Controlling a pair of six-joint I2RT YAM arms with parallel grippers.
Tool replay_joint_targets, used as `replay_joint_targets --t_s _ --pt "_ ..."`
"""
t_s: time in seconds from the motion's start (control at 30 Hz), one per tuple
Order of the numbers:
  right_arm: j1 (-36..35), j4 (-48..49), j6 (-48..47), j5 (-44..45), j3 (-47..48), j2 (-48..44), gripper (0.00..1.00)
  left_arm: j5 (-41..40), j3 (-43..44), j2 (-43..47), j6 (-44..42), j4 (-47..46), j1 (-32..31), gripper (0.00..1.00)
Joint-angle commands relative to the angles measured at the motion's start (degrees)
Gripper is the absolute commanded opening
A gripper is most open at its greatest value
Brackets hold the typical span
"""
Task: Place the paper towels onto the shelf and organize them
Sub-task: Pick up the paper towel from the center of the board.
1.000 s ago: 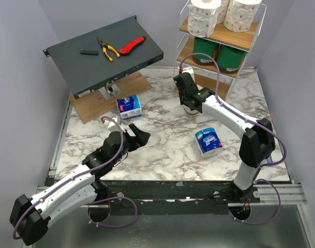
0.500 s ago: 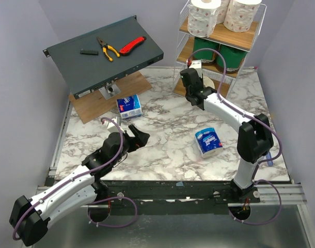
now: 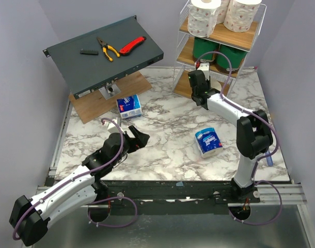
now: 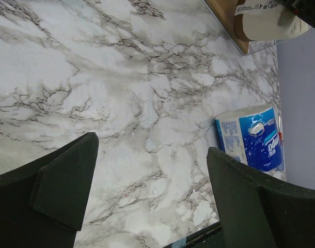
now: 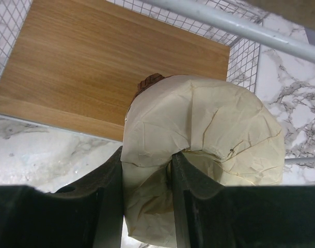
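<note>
The shelf stands at the back right. White pink-printed rolls fill its top tier and green-wrapped rolls its middle one. My right gripper is at the shelf's front, shut on the plain cream roll, pinching its wall between the fingers just above the front edge of the bare bottom board. One blue-and-white pack lies near the wooden board, another lies on the marble at centre right. My left gripper hovers open over bare marble, holding nothing.
A slanted dark grey metal box at the back left carries pliers, a red knife and a small black piece. A flat wooden board lies beneath it. Purple walls close in on both sides.
My right arm has carried the cream roll to the right, from over the marble to the front of the shelf's lowest tier. The left arm has stayed put.
</note>
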State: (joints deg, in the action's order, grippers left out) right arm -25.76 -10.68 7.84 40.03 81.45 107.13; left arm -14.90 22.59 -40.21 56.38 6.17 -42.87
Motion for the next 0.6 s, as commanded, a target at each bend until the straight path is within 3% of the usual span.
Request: replay_joint_targets --t_s 0.0,0.57 --pt "0.94 3.81 -1.05 2.55 0.51 1.93 0.33 -1.25 -0.54 0.43 -0.31 0.51 -0.28 0.89" --pt "4.56 4.84 -0.89 1.36 -0.26 3.60 0.33 -1.36 -0.03 -1.89 -0.11 0.25 -0.72 0.89"
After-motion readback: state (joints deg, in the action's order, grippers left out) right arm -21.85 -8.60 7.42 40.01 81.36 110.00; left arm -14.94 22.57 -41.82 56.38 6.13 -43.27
